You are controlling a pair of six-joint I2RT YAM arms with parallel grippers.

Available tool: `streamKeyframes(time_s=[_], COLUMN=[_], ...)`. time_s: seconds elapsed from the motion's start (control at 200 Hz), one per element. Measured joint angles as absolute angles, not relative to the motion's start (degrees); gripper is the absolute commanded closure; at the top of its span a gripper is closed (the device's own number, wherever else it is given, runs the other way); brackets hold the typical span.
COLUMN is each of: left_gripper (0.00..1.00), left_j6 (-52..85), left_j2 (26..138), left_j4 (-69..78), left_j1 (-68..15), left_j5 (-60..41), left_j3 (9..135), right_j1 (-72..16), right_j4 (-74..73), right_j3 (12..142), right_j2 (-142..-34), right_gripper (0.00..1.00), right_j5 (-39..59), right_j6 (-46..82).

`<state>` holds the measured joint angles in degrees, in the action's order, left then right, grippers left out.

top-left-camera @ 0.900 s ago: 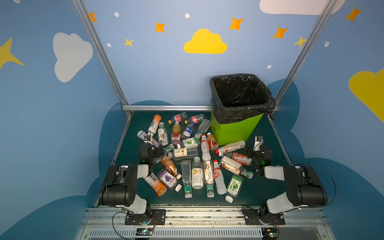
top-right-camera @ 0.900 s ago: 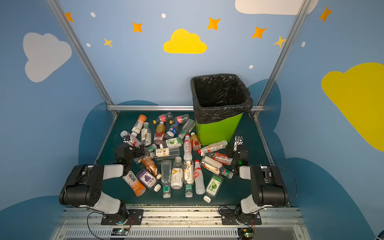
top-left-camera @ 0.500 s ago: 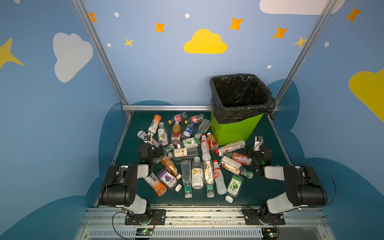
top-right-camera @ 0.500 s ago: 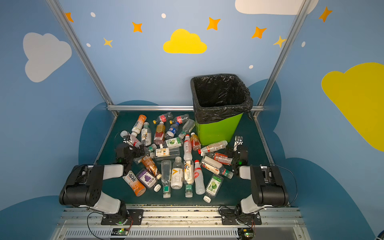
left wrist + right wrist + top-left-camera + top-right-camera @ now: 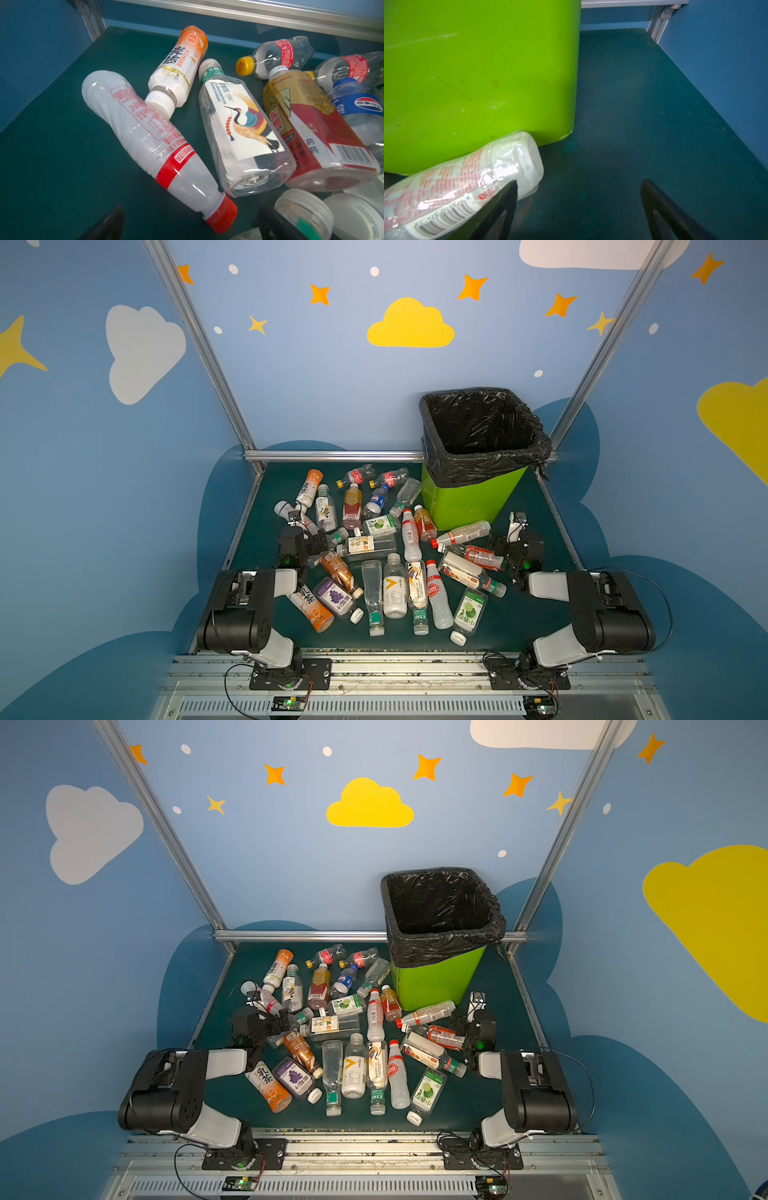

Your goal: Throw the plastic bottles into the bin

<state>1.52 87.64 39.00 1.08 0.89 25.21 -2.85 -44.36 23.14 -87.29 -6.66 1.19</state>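
The plastic bottles (image 5: pixel 394 589) lie on their sides, scattered over the dark green tabletop (image 5: pixel 536 626); the bin (image 5: pixel 469 497) stands upright at the far right, its black liner (image 5: pixel 482 464) folded over the rim. The left gripper (image 5: pixel 296 519) sits low at the pile's left edge, jaws wide apart and empty; a milky red-capped bottle (image 5: pixel 145 133) lies before it, cap toward the gap. The right gripper (image 5: pixel 579 195) is low near the bin, jaws apart over bare tabletop, gripping nothing; a red-printed milky bottle (image 5: pixel 467 180) lies just beside the bin's foot.

Roughly 24 plastic bottles (image 5: pixel 394 591), some overlapping, and 1 bin (image 5: pixel 465 502).
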Motion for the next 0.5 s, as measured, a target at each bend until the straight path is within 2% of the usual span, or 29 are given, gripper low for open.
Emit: streamKeyframes(time_s=[0.411, 0.501], left_gripper=[0.00, 0.00], left_j6=[1.5, 1.5], left_j2=[87.6, 87.6], left_j4=[39.0, 39.0], left_j1=[1.1, 1.1], left_j5=[0.9, 0.9], left_j3=[25.2, 25.2], right_j1=[-2.9, -2.8], right_j4=[-44.4, -44.4], right_j3=[23.1, 23.1], right_j2=[-87.3, -87.3], right_gripper=[0.07, 0.10], right_j5=[-6.7, -6.6], right_j6=[1.2, 1.2])
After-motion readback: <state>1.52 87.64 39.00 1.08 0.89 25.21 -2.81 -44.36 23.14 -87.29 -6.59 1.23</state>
